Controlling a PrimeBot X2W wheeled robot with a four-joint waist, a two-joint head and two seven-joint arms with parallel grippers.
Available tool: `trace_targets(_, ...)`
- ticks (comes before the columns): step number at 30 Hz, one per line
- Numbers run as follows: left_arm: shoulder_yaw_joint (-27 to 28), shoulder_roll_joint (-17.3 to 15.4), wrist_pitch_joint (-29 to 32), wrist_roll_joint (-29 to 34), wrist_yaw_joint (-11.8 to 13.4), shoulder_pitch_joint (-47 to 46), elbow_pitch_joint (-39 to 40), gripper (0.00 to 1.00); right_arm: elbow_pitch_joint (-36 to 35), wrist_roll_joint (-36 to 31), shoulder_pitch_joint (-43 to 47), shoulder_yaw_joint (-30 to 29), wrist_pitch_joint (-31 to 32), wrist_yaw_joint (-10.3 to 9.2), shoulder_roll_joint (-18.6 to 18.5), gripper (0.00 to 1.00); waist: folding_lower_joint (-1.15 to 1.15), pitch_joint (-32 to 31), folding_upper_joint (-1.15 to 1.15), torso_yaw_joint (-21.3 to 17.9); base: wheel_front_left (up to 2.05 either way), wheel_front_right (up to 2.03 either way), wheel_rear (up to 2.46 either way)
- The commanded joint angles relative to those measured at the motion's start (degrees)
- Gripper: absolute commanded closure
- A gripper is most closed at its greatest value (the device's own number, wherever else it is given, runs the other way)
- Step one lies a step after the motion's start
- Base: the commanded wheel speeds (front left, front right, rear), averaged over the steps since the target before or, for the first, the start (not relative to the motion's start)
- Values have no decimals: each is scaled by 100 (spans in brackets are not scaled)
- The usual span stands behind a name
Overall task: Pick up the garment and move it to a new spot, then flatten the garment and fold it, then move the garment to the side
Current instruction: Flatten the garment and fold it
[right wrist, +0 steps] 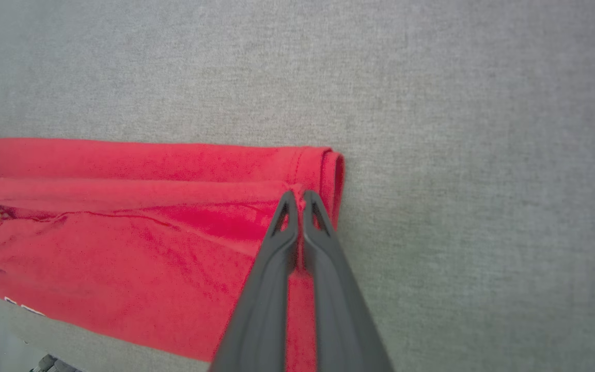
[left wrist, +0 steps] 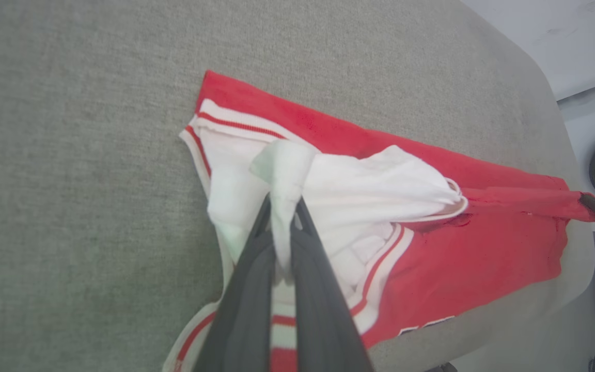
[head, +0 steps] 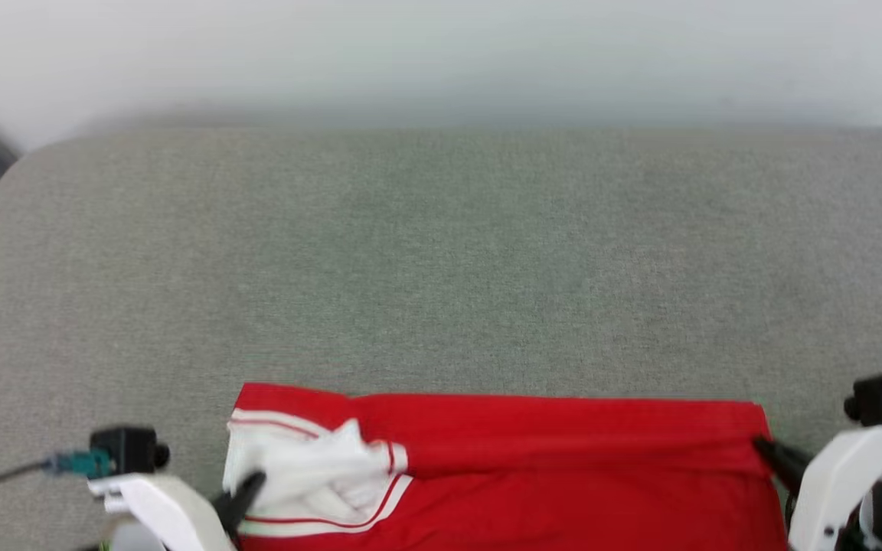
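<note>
At the near edge of the desk (head: pixel 441 252), the shirt (head: pixel 563 467) lies as a long red band running left to right, between my two arms. My left pincer (left wrist: pixel 282 206) is pressed together on a bunch of white sleeve cloth at the left end, and the cloth rides up between the fingers. My right pincer (right wrist: pixel 297 199) is pressed together too, pinching the red hem at the right end, just beside the folded edge. Both ends are held and the middle rests on the desk.

Handling, my guess: light, soft knit with no stiffness, so it sags and bunches wherever it isn't held. It's probably not slippery on this grey cloth top and likely drags a bit. It isn't fragile, but a thin pinch could slide out under a hard pull. The left grab is on a loose sleeve layer, so it may tug the sleeve out and not the body. A better hold would go through the red body plus the striped trim (left wrist: pixel 380 263). The right hold at the hem looks fine, since the seam gives it something to bite.

Writing: a sliver of white print (left wrist: pixel 426 324) shows on the shirt's near side. It's cut off, so I can't read it.
</note>
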State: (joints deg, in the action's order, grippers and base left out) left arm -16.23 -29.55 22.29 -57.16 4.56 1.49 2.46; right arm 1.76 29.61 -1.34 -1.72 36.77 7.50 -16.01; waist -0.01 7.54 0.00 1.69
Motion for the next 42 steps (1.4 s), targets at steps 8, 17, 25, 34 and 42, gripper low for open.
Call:
trace_targets(8,-396,223,-220,291,12,426,-320,0,335,-72,755,-57,-651,-2,180,0,1,-286,0,40,0,0,0)
trace_targets(17,-246,404,-1646,1145,105,232,-8,0,-392,-177,914,-554,-790,-2,126,0,1,-523,0,-109,0,0,0)
trace_targets(25,-116,694,-2996,1903,238,-300,221,0,-306,-20,437,-746,428,-2,-176,0,1,-343,0,18,0,0,0)
trace_targets(34,-211,912,-3592,2545,295,-959,172,0,116,-14,-5,-408,1106,-2,2,0,1,290,0,443,0,0,0)
trace_targets(42,-236,956,-3675,2722,268,-1110,33,0,861,179,-113,-83,1433,-1,350,100,1,534,0,550,0,0,0)
